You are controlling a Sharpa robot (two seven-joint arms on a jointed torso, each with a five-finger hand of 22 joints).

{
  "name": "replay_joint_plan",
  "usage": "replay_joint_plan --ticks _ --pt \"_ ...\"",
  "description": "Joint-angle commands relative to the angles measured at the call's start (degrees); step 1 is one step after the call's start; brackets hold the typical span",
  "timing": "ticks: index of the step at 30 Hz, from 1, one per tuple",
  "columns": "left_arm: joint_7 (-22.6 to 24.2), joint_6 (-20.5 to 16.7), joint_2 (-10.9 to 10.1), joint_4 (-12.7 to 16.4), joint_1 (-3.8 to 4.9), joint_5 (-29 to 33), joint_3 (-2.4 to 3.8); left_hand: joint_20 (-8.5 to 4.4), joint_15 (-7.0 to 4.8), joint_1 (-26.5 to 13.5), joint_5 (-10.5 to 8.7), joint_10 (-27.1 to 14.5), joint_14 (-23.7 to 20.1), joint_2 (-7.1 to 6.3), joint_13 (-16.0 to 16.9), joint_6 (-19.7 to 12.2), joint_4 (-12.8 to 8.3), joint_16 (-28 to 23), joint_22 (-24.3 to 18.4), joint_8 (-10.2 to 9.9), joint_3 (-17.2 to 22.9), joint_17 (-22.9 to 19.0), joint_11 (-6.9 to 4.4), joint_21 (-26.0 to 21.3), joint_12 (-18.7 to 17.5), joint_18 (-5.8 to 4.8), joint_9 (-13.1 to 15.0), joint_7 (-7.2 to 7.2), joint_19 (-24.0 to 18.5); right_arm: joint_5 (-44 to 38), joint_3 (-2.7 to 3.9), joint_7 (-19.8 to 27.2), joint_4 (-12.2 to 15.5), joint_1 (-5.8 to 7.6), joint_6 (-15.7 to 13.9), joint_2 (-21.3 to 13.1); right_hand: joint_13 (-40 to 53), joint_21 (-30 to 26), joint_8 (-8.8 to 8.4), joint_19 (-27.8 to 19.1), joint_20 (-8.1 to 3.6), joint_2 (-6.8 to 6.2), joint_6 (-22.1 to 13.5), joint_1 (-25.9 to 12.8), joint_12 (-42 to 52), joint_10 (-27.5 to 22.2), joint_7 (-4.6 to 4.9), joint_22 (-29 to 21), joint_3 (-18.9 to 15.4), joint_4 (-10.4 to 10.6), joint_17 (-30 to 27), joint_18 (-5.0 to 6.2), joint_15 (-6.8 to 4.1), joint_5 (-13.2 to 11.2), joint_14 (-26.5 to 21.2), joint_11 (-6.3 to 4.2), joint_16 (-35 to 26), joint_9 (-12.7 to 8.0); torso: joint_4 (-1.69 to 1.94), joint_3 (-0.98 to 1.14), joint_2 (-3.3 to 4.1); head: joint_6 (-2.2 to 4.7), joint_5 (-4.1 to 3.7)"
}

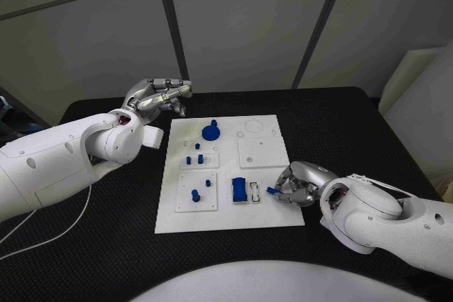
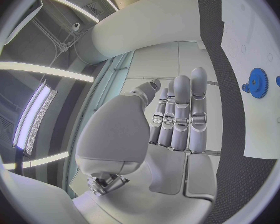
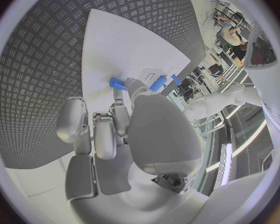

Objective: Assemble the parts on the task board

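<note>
Right hand (image 1: pixel 298 186) at near right edge of task board (image 1: pixel 230 218), fingers pinching small blue part (image 1: pixel 273 190). Part pointing left toward blue block (image 1: pixel 239 188) and white slot beside it, just beside. Left hand (image 1: pixel 158 96) well apart beyond far left corner, fingers curled, holding nothing.

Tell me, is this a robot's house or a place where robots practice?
Probably a practice lab, not a house. A white task board with small blue parts lies on a bare black table, plain wall panels stand behind it, and the right robot hand holds a small blue part.
</note>
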Motion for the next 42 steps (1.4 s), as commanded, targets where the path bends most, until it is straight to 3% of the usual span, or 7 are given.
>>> replay_joint_plan --ticks 1,8,11,14,22,26,42 --pt "0.19 0.36 -0.14 0.2 0.1 0.19 0.03 0.43 0.01 -0.35 -0.13 -0.32 -0.39 0.32 0.08 -0.22 -0.09 0.17 -0.06 0.2 -0.3 -0.06 0.03 -0.19 0.21 -0.26 -0.09 0.14 -0.11 7.23 0.09 1.57 0.83 0.43 -5.35 0.18 2.47 0.19 0.79 0.23 -0.08 -0.3 0.7 -0.76 0.37 0.35 -0.46 0.14 0.58 0.02 10.61 -0.18 -0.08 -0.48 5.1 -0.05 0.4 1.58 -0.04 0.02 0.01 -0.08 0.32" --pt "0.18 0.48 -0.19 0.33 0.11 0.19 0.03 0.44 0.01 -0.23 -0.11 -0.38 -0.42 0.36 0.09 -0.25 -0.12 0.22 -0.09 0.23 -0.32 -0.13 0.02 -0.23 0.29 -0.25 -0.11 0.13 -0.1 11.92 0.12 2.89 0.76 0.65 -6.02 1.08 2.6 0.23 0.86 0.28 -0.09 -0.7 0.74 -1.4 0.51 0.47 -0.48 0.23 1.07 0.18 10.68 -0.19 -0.09 -0.61 5.12 -0.06 0.45 1.74 -0.11 0.08 0.03 -0.19 0.55" --pt "0.06 0.69 -0.17 0.39 0.11 0.19 0.03 0.44 0.01 -0.22 -0.11 -0.38 -0.42 0.36 0.09 -0.25 -0.12 0.22 -0.09 0.23 -0.32 -0.14 0.02 -0.23 0.3 -0.25 -0.11 0.13 -0.1 13.49 0.13 3.17 0.13 0.68 -5.31 1.82 2.68 0.23 0.99 0.3 -0.1 -1.22 0.84 -2.56 0.59 0.58 -0.51 0.25 1.34 0.44 10.73 -0.2 -0.11 1.59 5.14 -0.06 0.48 2.0 -0.09 0.06 0.02 -0.1 0.54" --pt "0.01 0.81 -0.15 0.47 0.11 0.19 0.03 0.45 0.01 -0.24 -0.12 -0.4 -0.43 0.35 0.09 -0.26 -0.1 0.23 -0.1 0.24 -0.35 -0.15 0.03 -0.24 0.31 -0.25 -0.11 0.14 -0.09 14.42 0.13 3.27 -0.61 0.69 -4.27 2.81 2.66 0.25 1.03 0.33 -0.1 -1.36 0.86 -3.29 0.55 0.6 -0.48 0.3 1.34 0.68 10.76 -0.21 -0.09 2.13 5.14 -0.06 0.49 2.13 0.04 0.04 0.07 -0.11 0.49" --pt "0.02 0.72 -0.18 0.67 0.13 0.19 0.03 0.48 0.07 -0.33 -0.11 -0.64 -0.52 0.37 0.08 -0.63 0.05 0.3 -0.16 0.12 -0.47 -0.29 0.14 -0.33 0.39 -0.25 -0.22 0.29 -0.09 15.13 0.16 2.52 -2.73 0.75 -1.06 5.43 2.61 0.3 1.49 0.41 -0.13 -1.31 1.51 -5.91 0.47 0.76 -0.74 0.42 0.84 1.99 10.81 -0.22 -0.17 2.22 5.15 -0.21 0.51 2.63 -0.03 0.05 0.11 -0.18 0.85" --pt "0.02 0.69 -0.17 0.77 0.17 0.19 0.03 0.51 0.13 -0.32 -0.11 -0.79 -0.56 0.35 0.07 -0.92 0.08 0.35 -0.2 0.06 -0.55 -0.38 0.22 -0.38 0.45 -0.26 -0.29 0.43 -0.09 15.21 0.17 2.1 -3.62 0.78 -0.86 6.5 2.82 0.46 1.75 0.57 -0.2 -1.36 1.81 -6.57 0.75 0.95 -0.9 0.68 0.57 2.26 10.89 -0.27 -0.28 2.4 5.17 -0.34 0.57 2.85 0.05 -0.02 0.15 -0.18 0.94" --pt "-0.08 0.83 -0.23 0.81 0.22 0.19 0.03 0.54 0.17 -0.31 -0.11 -0.89 -0.59 0.35 0.07 -1.08 0.11 0.39 -0.22 0.05 -0.6 -0.44 0.28 -0.41 0.49 -0.27 -0.33 0.49 -0.08 14.13 0.18 0.67 -5.01 0.8 -0.22 8.27 3.35 0.69 2.94 0.89 -0.54 -1.61 2.92 -10.32 1.35 1.46 -1.47 1.11 -2.08 4.26 11.1 -0.36 -0.64 2.64 5.22 -0.79 0.69 3.89 -0.15 0.11 0.02 -0.33 1.16"
